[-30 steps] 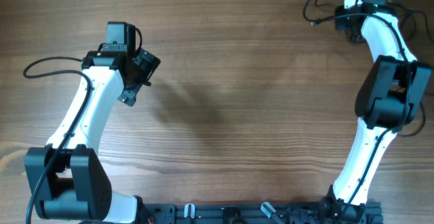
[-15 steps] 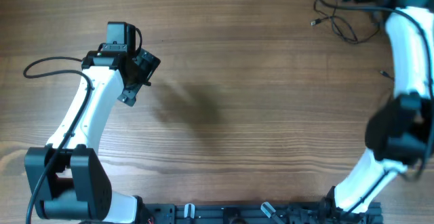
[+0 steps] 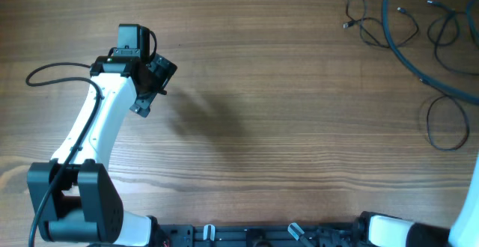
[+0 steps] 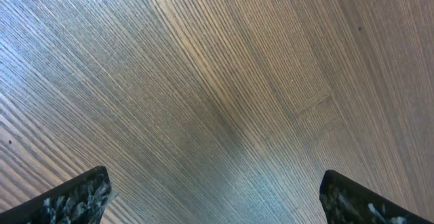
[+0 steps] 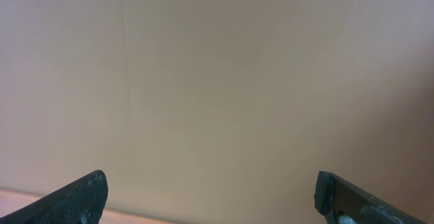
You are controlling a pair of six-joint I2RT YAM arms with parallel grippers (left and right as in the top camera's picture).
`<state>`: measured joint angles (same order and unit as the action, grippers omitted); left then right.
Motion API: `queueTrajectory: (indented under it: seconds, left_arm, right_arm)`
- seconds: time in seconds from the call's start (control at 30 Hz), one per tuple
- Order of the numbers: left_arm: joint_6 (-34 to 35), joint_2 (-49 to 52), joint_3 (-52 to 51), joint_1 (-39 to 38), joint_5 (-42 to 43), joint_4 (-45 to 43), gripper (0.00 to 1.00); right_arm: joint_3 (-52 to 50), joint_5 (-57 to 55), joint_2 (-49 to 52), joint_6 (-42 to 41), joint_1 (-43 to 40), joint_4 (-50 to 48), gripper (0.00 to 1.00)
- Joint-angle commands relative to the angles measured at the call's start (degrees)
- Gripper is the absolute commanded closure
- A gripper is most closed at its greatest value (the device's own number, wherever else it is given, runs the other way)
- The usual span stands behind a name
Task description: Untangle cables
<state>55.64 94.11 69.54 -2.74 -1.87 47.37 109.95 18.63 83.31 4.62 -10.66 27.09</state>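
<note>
The cables lie at the far right of the table in the overhead view. One thin dark cord (image 3: 372, 28) with a small pale plug is bunched at the back, another (image 3: 447, 24) lies beside it, and a loose loop (image 3: 447, 123) sits nearer. My left gripper (image 3: 156, 88) hovers open far to the left of them. In the left wrist view its jaws (image 4: 217, 200) stand wide over bare wood. My right gripper (image 5: 213, 197) is open with nothing between its fingers and faces a blank beige surface. It is out of the overhead view.
A thicker dark cable (image 3: 408, 60) arcs across the thin cords at the back right. Only the base (image 3: 389, 228) of the right arm shows at the table's front edge. The left arm's own black cable (image 3: 52, 69) loops at the left.
The right arm has swung up and out of the overhead view, uncovering the cords it stood over. Its gripper has opened wide. The left arm has not moved.
</note>
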Motion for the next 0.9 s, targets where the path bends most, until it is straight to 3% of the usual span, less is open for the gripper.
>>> queueTrajectory:
  seconds: [0.0, 0.13, 0.37, 0.47, 0.87]
  left_arm:
    - [0.33, -0.57, -0.22, -0.04, -0.59, 0.04, 0.00]
    - [0.33, -0.57, -0.22, -0.04, -0.59, 0.04, 0.00]
    - [0.33, -0.57, -0.22, -0.04, -0.59, 0.04, 0.00]
    - [0.33, -0.57, -0.22, -0.04, -0.61, 0.07, 0.00]
    - [0.33, -0.57, -0.22, -0.04, -0.59, 0.04, 0.00]
  right_arm:
    - [-1.84, 1.16, -3.41, -4.42, 0.35, 2.80, 0.00]
    - [-17.49, 1.14, -13.33, -4.13, 0.35, -2.86, 0.00]
    - [-52.02, 1.25, -30.51, -6.58, 0.35, -26.88, 0.00]
    - [-61.66, 1.46, -39.50, -6.69, 0.35, -29.64, 0.00]
    - [-64.63, 2.45, -66.12, -9.03, 1.86, -27.91, 0.00]
